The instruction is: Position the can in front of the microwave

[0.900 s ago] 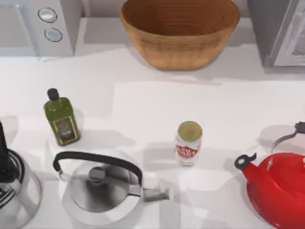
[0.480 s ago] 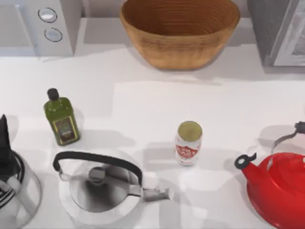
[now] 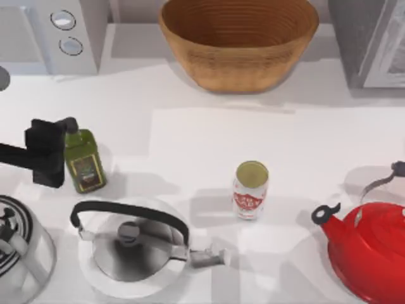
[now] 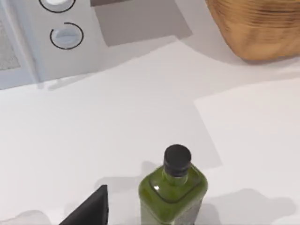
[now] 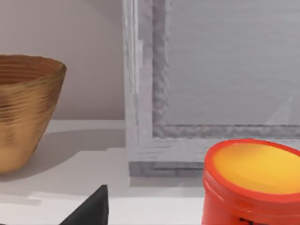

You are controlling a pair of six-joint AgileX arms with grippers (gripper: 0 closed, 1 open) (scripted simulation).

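White worktop carrying a crowd of vessels: the can (image 3: 250,190) is standing upright near the middle, lid on, well apart from the microwave (image 3: 50,35) sitting at the back left corner. Between the appliances, a wicker bowl (image 3: 238,41) is sitting at the back edge with nothing inside. The left gripper (image 3: 45,152) is hovering just beside the green oil bottle (image 3: 81,158) near the left edge; whether its fingers are spread cannot be told.
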